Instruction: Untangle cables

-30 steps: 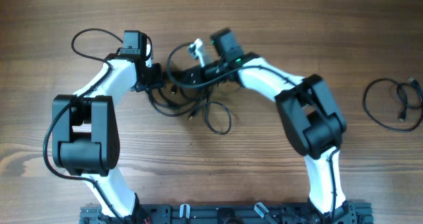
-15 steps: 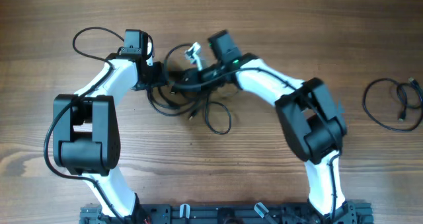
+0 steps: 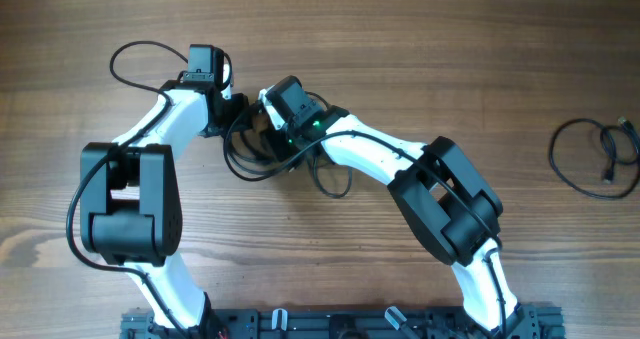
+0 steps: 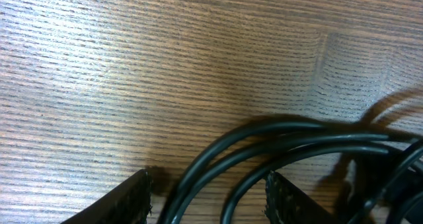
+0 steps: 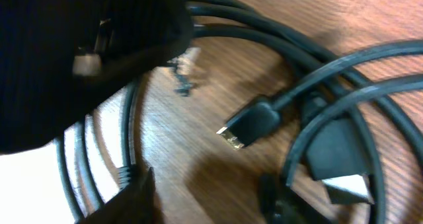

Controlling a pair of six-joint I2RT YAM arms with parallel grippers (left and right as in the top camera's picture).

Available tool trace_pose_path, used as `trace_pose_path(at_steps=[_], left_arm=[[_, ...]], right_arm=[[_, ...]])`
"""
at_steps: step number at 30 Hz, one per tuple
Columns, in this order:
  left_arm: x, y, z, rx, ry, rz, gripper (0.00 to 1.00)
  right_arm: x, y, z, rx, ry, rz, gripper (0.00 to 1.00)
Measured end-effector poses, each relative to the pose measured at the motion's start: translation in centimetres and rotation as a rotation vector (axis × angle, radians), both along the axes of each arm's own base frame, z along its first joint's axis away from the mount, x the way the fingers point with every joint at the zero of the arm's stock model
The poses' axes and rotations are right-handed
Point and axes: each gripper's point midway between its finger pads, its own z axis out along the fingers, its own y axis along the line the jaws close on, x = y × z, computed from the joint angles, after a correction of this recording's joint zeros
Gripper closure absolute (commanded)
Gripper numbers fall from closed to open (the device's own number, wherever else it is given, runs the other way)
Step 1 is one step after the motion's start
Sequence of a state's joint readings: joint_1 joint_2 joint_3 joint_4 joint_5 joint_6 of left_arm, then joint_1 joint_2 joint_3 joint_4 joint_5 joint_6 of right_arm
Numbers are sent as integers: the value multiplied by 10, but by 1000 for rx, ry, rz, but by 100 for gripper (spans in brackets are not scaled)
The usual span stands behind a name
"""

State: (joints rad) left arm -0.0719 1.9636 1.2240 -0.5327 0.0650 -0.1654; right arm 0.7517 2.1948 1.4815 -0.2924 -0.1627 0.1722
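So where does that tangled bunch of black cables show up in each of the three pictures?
Overhead: the cables lie left of centre, in the upper half.
Left wrist: the cables arc across the lower right.
Right wrist: the cables loop around the frame, a gold-tipped plug in the middle.
Shared landmark: the wooden table under them.

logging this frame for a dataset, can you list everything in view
tangled cables: about three, black, table centre between the arms
plugs: at least two, black with metal tips, lying in the tangle
loose coil: one, black, far right, apart from the tangle
table: one, brown wood, under everything
base rail: one, black, bottom edge
arm wires: two, black, one looping off each arm's wrist
left arm: one, white and black, jaws apart astride tangle strands
right arm: one, white and black, over the tangle, jaws apart, holding nothing
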Motion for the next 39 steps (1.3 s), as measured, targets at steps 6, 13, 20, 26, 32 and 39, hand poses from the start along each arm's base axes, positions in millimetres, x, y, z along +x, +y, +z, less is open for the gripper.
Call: trace_pose_path(at_steps=[6,13,20,26,32,39], left_arm=[[0,0,0,0,0,0,42],[1,0,0,0,-2,0,42],[0,0,0,0,-2,0,42],[1,0,0,0,-2,0,42],[1,0,0,0,-2,0,42],[1,0,0,0,-5,0,42]], right_arm=[[-2,-1,-1,-31,-24,43,50],[6,-3,44,-8,-112,34,53],[15,-17,28,-104,-151,14,64],[11,-19,4,-136,-116,27,71],[12,-20,1,-141,-118,25,72],[10,-23,-7,-169,-108,29,71]])
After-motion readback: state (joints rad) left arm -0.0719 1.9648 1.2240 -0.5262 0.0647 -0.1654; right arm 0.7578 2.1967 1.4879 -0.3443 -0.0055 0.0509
